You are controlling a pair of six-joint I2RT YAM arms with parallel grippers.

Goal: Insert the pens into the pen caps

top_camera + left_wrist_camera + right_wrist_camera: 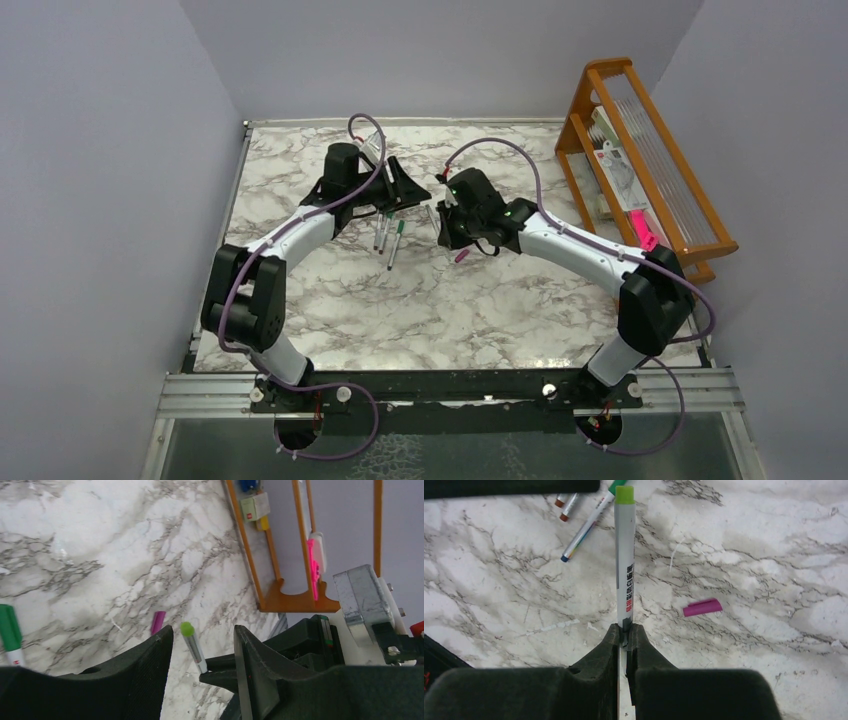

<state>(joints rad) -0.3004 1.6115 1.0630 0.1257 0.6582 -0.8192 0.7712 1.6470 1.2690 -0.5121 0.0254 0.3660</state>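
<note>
While the right tool (625,630) is squeezed tight on a grey pen (625,560) with a lime-green end, the left tool (203,635) stands wide, and that green end shows in the gap between its fingers. A magenta pen cap (702,607) lies on the marble tabletop (774,540) at 2 o'clock from the right tool. Some loose pens (586,527) lie at 11 o'clock.

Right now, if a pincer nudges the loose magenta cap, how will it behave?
The magenta cap lies on its side on smooth marble, so it will probably roll or skid. It is tiny, likely very light, easily flicked away. It looks like stiff plastic.
</note>
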